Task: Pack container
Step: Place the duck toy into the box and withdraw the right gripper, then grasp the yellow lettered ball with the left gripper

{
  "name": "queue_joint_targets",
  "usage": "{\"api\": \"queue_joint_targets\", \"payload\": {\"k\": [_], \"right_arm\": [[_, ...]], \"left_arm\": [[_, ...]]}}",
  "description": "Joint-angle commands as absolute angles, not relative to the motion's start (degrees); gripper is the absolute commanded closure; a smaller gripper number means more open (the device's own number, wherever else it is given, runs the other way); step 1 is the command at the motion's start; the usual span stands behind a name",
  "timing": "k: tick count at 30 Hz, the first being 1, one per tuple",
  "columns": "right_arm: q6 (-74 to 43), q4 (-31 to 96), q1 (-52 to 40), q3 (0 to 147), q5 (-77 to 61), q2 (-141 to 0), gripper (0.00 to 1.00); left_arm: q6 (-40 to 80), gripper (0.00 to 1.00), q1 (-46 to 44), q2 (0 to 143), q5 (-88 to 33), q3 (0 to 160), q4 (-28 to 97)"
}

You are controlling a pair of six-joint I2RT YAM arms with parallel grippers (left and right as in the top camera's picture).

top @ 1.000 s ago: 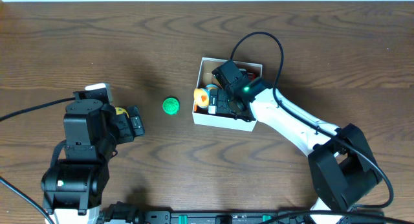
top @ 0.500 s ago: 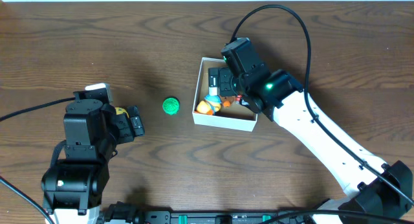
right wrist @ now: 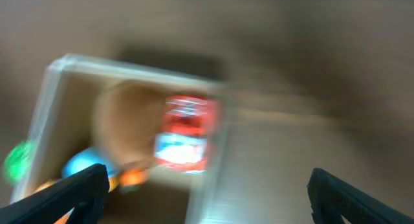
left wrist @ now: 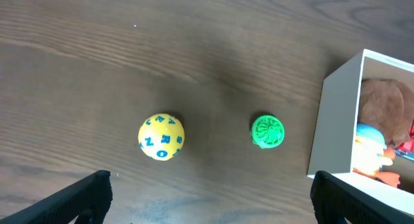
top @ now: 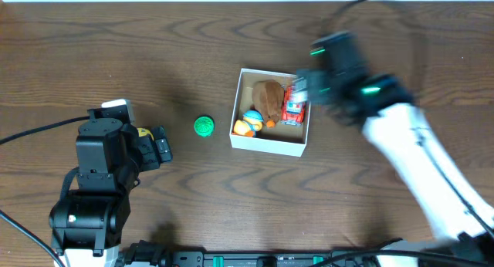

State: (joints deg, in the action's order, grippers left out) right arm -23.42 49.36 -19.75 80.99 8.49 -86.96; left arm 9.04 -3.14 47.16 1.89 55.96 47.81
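The container (top: 266,145), a shallow white box, sits at mid-table. It holds a brown plush (top: 268,97), a red toy (top: 294,106) and a blue-and-orange toy (top: 249,122). A green round toy (top: 204,126) lies on the table left of it. My right gripper (top: 307,86), blurred, is open and empty above the box's right edge. Its wrist view (right wrist: 207,198) shows the container (right wrist: 129,65) and the red toy (right wrist: 184,133) below. My left gripper (left wrist: 210,198) is open and empty at the left. A yellow ball (left wrist: 161,136) with blue letters and the green toy (left wrist: 267,131) lie ahead of it.
The dark wooden table (top: 116,51) carries the box and the two loose toys. The left arm's base (top: 93,190) stands at the front left. In the left wrist view the container's wall (left wrist: 336,107) is at the right edge.
My right gripper has lifted out of the container and swung right, leaving the toys inside. The left arm, green toy and box have not moved.
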Motion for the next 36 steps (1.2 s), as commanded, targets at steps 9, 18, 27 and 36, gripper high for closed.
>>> {"api": "queue_joint_targets", "payload": {"k": [9, 18, 27, 36], "right_arm": [[-19.3, 62.9, 9.7, 79.5, 1.7, -84.0, 0.01], [-18.1, 63.0, 12.4, 76.2, 1.5, -84.3, 0.01], [-18.1, 63.0, 12.4, 76.2, 1.5, -84.3, 0.01], [-17.8, 62.8, 12.4, 76.2, 1.5, -84.3, 0.01]], "left_arm": [[9.2, 0.02, -2.9, 49.5, 1.9, 57.7, 47.1], [14.3, 0.02, 2.0, 66.2, 4.1, 66.9, 49.9], [13.1, 0.02, 11.7, 88.1, -5.0, 66.9, 49.9], [11.6, 0.01, 12.2, 102.2, -5.0, 66.9, 49.8]]}}
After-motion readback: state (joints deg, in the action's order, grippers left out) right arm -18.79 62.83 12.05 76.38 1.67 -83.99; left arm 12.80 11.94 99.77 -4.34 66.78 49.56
